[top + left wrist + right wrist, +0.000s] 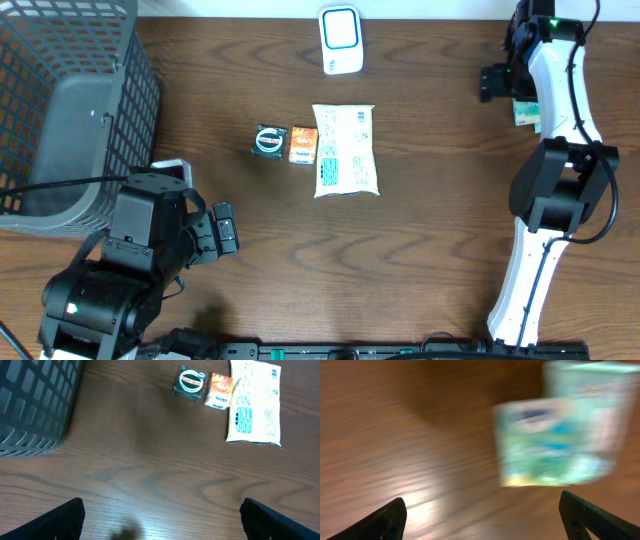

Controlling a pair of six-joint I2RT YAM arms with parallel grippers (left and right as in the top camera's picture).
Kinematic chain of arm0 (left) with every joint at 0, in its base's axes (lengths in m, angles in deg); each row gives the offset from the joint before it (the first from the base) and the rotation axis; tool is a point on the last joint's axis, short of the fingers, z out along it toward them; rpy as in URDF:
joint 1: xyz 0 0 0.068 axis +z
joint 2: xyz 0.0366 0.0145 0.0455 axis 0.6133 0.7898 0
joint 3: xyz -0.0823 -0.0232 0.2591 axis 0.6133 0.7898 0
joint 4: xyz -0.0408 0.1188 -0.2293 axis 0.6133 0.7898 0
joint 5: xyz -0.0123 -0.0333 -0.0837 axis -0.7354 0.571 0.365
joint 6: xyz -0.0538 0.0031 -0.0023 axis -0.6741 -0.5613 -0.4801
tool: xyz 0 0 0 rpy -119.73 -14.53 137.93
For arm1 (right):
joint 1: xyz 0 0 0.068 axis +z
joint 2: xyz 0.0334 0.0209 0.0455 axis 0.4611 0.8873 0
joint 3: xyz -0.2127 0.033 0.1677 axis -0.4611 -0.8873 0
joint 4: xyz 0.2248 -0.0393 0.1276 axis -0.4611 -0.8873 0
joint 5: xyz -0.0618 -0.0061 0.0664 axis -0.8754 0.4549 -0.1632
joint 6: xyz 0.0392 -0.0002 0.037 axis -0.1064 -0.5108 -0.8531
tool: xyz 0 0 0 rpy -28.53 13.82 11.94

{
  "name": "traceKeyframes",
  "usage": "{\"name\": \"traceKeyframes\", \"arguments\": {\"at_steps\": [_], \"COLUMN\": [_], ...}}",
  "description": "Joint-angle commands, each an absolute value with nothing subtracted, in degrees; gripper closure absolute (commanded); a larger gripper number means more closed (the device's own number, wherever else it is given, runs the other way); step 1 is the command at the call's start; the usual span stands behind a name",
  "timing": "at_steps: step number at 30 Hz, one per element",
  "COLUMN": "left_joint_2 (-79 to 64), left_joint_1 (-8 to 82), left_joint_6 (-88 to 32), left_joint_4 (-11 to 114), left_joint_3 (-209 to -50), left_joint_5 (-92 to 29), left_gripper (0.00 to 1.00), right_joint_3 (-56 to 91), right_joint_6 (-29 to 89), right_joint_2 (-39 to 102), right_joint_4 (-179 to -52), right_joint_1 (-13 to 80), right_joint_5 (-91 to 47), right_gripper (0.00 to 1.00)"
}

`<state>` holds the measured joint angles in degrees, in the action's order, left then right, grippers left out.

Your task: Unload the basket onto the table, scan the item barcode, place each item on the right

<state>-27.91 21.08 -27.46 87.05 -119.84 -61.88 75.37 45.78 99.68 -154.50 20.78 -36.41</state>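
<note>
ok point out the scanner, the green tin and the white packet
scanner [340,30]: overhead view, its blue-framed top face
green tin [191,382]: left wrist view, middle of the lid
white packet [345,150]: overhead view, middle of its printed face

The left gripper [160,520] is being held wide open, close in. The right gripper [480,517] is being held wide open, far out on its stretched arm.
</note>
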Motion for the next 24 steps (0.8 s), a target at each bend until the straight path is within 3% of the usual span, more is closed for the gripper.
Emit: {"name": "traceKeyframes", "arguments": {"at_steps": [1, 5, 8, 20, 24], "left_joint_2": [-28.06, -28.06, -28.06, -28.06, -28.06], "left_joint_1": [21.14, 21.14, 21.14, 21.14, 21.14], "left_joint_6": [-27.33, -27.33, -27.33, -27.33, -27.33], "left_joint_4": [86.98, 87.0, 87.0, 87.0, 87.0], "left_joint_3": [-119.8, -119.8, -119.8, -119.8, -119.8], "left_joint_5": [-61.97, -61.97, -61.97, -61.97, -61.97], "left_gripper": [0.02, 0.02, 0.02, 0.02, 0.02], "right_joint_3": [76.2, 76.15, 75.93, 62.86, 58.75], "right_joint_6": [44.67, 44.98, 46.4, 42.9, 40.3], "right_joint_2": [97.3, 97.3, 97.3, 97.32, 97.32], "right_joint_4": [-156.79, -162.87, -166.19, -161.75, -159.19], "right_joint_1": [22.27, 24.19, 26.88, 38.16, 39.58], "right_joint_5": [-10.75, 5.62, 5.88, 5.38, 5.38], "right_gripper": [0.09, 0.07, 0.01, 0.01, 0.12]}}
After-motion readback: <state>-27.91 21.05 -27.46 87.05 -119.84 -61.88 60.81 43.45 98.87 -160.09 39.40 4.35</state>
